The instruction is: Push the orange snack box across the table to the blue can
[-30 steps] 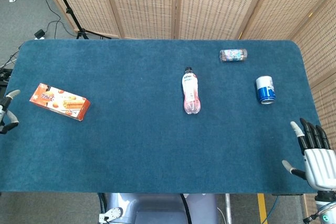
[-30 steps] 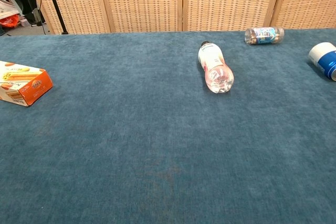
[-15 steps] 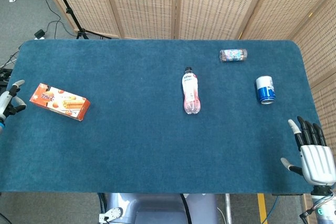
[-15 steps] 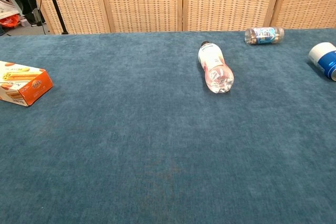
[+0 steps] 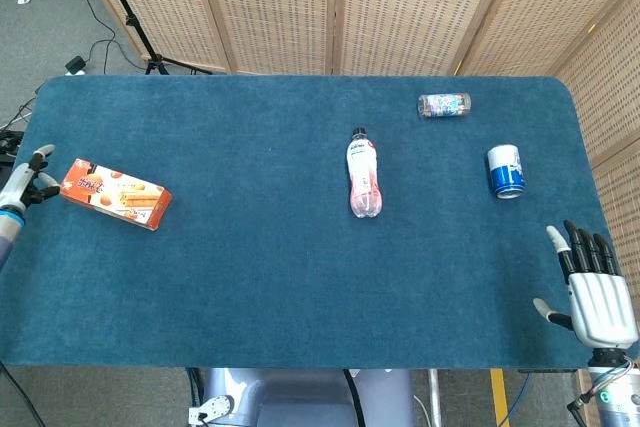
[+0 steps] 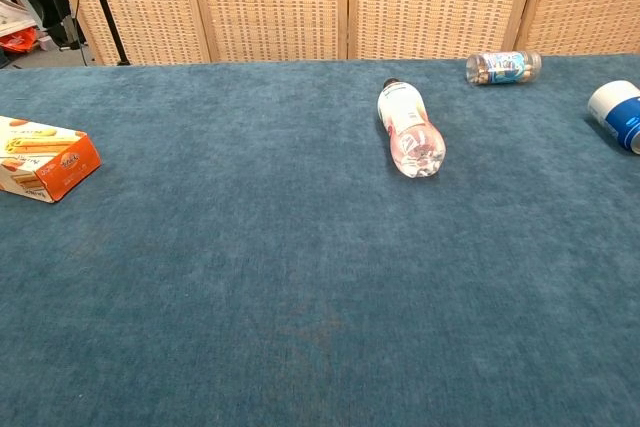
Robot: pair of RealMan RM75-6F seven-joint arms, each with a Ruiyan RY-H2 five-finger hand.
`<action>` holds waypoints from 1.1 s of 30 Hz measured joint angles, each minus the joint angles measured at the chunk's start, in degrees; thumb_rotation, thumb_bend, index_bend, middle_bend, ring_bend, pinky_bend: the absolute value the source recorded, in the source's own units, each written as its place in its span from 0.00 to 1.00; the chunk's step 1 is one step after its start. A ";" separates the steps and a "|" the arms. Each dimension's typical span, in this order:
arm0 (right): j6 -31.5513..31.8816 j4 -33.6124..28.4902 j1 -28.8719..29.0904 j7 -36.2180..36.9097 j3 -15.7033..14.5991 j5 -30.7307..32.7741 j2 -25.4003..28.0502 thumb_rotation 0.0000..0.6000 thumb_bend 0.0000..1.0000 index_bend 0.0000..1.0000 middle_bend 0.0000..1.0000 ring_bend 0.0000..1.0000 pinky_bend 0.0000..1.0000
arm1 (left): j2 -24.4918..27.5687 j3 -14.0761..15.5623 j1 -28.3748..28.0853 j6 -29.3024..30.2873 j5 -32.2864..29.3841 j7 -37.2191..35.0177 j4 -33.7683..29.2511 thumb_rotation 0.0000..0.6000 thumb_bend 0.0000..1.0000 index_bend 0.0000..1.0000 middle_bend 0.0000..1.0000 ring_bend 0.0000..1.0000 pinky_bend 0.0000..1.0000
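Observation:
The orange snack box lies flat near the table's left edge, also at the left border of the chest view as the orange snack box. My left hand hovers just left of the box's end, fingers apart, holding nothing; contact cannot be told. The blue can lies on its side at the far right, seen partly as the blue can. My right hand is open at the front right corner, well short of the can.
A pink drink bottle lies on its side mid-table between box and can. A small clear bottle lies near the back edge. The blue cloth table stretches wide in front. Wicker screens stand behind.
My left hand has moved down and to the right, closing in on the box's left end. My right hand has drifted slightly. The box, can and bottles have stayed put.

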 measured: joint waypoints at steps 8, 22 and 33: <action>0.75 -0.18 -0.14 1.67 0.31 -0.13 0.50 1.00 0.00 0.00 0.00 0.00 0.00 | -1.27 2.54 -1.39 -0.56 3.27 -5.35 0.72 1.00 1.00 0.00 0.00 0.00 0.01; 1.28 -0.19 -0.35 3.64 0.15 -0.72 1.27 1.00 0.00 0.00 0.00 0.00 0.00 | -0.68 5.96 -3.57 -1.38 5.88 -10.49 -2.75 1.00 1.00 0.00 0.00 0.02 0.18; 1.47 -0.33 -0.45 4.68 0.02 -0.96 1.75 1.00 0.00 0.00 0.00 0.00 0.00 | 1.90 5.06 -4.05 2.75 4.77 -6.66 -11.31 1.00 1.00 0.00 0.00 0.04 0.23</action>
